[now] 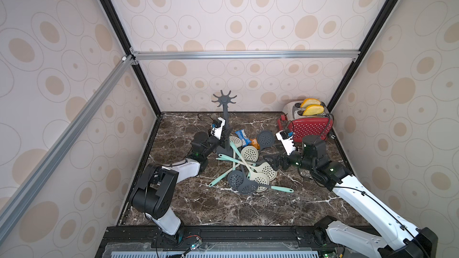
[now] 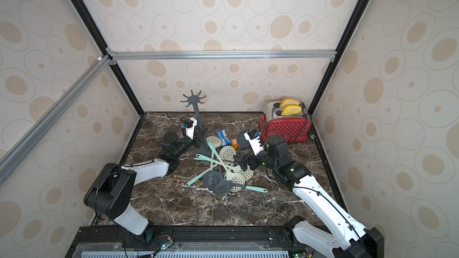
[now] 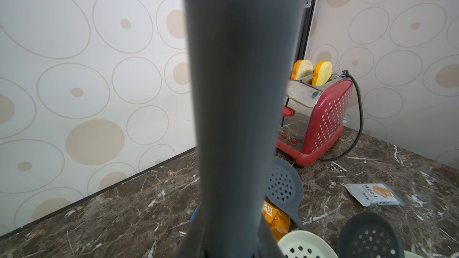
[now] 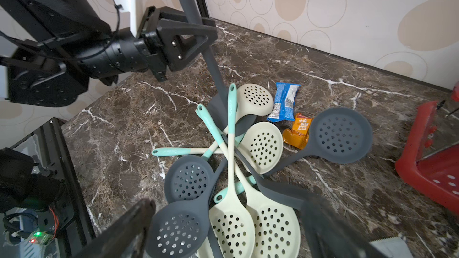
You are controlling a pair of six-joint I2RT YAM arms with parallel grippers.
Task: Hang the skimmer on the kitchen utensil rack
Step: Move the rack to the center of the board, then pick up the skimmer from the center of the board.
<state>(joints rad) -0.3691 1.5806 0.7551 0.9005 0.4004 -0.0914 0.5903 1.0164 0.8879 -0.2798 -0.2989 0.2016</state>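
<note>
The dark grey kitchen utensil rack (image 1: 224,99) (image 2: 193,99) stands at the back of the marble table, with no utensil on its hooks. My left gripper (image 1: 224,137) (image 4: 198,37) is shut on the rack's pole (image 3: 238,95), about midway up. Several skimmers lie in a crossed pile (image 1: 248,167) (image 2: 223,170) in front of the rack's base; some are cream with teal handles (image 4: 263,145), some dark grey (image 4: 342,135). My right gripper (image 1: 272,161) (image 4: 229,219) hangs open well above the pile's right side. Between its fingers are two cream heads and a grey one, none gripped.
A red toaster (image 1: 310,125) with two bread slices stands at the back right, its cord beside it. A blue snack packet (image 1: 242,137) and an orange one (image 1: 254,142) lie behind the pile. A white packet (image 3: 375,194) lies further right. Patterned walls close three sides.
</note>
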